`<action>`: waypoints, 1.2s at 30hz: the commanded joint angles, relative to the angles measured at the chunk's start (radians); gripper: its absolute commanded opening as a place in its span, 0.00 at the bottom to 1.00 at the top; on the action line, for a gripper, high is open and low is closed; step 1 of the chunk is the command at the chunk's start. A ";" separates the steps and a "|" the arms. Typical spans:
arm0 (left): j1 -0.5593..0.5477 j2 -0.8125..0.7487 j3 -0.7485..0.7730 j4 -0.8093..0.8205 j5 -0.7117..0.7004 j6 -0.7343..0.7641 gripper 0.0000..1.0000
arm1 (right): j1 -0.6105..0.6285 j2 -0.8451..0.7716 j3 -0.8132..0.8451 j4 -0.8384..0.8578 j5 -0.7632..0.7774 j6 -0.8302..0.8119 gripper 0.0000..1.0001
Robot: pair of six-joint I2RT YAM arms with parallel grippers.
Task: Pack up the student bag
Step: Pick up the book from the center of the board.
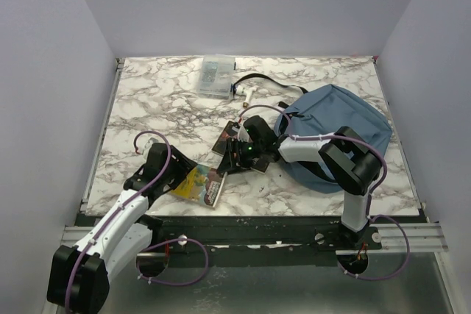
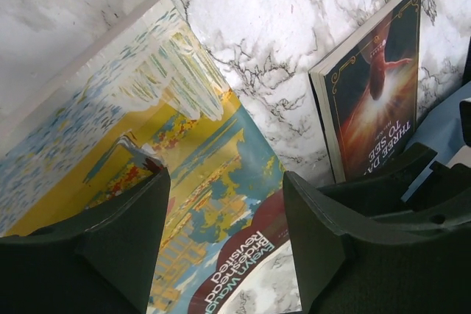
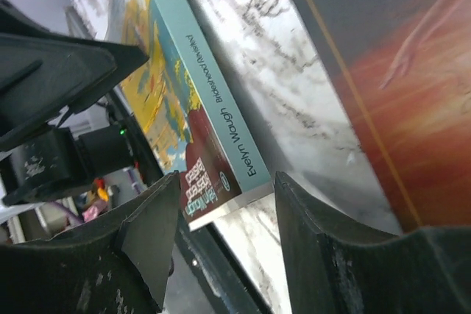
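On the right side of the overhead view, on the white marble-pattern table, lies the student bag, a soft dusty-blue fabric backpack with a rounded top. It lies flat, and a black strap runs from it toward the upper middle of the frame. The right arm reaches across the lower left part of the bag and partly hides it. A small piece of the blue fabric also shows at the right edge of the left wrist view.

At the upper middle stands a small clear plastic box, and just to its lower right is a small white object that I cannot identify. Near the centre, just left of the bag, lies a dark paperback book with an orange glow on its cover. The right gripper is above it, its fingers spread apart and holding nothing. At the lower left a yellow and teal paperback book lies near the front edge. The left gripper is over it, also released, with nothing between the fingers.

The yellow book's cover and spine read "Evelyn Waugh, Brideshead Revisited". The dark cover shows "THREE DA… TO SEE", partly hidden.
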 commanded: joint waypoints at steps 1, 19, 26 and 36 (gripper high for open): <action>0.000 0.053 -0.057 -0.045 0.055 -0.015 0.64 | 0.025 -0.044 -0.004 0.052 -0.180 0.069 0.55; -0.019 0.267 -0.073 0.186 0.221 -0.075 0.58 | 0.017 0.045 -0.084 0.337 -0.174 0.266 0.47; -0.018 0.159 0.032 0.002 0.131 0.045 0.72 | 0.017 0.016 -0.072 0.086 -0.028 0.076 0.56; 0.024 -0.104 0.044 -0.361 -0.043 -0.068 0.98 | 0.017 0.035 -0.063 0.098 -0.033 0.044 0.61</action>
